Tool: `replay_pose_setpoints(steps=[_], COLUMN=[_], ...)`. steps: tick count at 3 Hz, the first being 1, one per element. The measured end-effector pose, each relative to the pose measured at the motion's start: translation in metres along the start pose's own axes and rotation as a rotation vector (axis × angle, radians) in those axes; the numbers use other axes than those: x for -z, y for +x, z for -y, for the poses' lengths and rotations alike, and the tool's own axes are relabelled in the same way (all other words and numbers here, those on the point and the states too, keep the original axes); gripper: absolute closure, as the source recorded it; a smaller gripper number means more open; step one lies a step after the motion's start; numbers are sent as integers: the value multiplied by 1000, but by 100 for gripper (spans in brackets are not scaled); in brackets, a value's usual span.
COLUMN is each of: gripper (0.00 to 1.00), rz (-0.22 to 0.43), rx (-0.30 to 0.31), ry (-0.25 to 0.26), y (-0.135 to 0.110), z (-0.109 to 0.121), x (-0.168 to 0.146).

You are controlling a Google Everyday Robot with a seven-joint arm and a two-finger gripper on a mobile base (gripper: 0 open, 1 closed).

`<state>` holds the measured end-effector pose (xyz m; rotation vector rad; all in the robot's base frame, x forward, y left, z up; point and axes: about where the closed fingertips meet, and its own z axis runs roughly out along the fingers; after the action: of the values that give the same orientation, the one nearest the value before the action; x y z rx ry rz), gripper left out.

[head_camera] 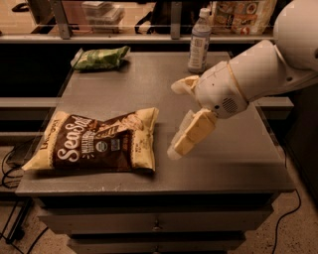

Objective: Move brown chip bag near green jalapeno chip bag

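The brown chip bag (94, 144) lies flat at the front left of the grey table (233, 163), with its white "Sea Salt" lettering facing up. The green jalapeno chip bag (101, 58) lies at the table's far left corner, well apart from the brown bag. My gripper (173, 120) hangs over the middle of the table, just right of the brown bag's right edge. Its two tan fingers are spread open, one finger (185, 84) higher and one lower, and they hold nothing. The white arm comes in from the right.
A clear water bottle (199, 42) stands at the table's back edge, right of centre. Behind the table runs a shelf with a rail and packaged goods (241, 15). Drawers sit below the tabletop. Cables lie on the floor at the left.
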<state>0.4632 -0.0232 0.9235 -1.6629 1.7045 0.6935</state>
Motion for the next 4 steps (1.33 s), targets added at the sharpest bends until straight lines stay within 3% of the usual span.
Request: replay_pose_setpoints(steps=[2, 3, 4], gripper=[0, 14, 33], rz=[73, 94, 92], rx=[-29, -37, -37], ry=[-39, -56, -77], y=[-9, -16, -22], z=[9, 12, 12], x=[-84, -116, -137])
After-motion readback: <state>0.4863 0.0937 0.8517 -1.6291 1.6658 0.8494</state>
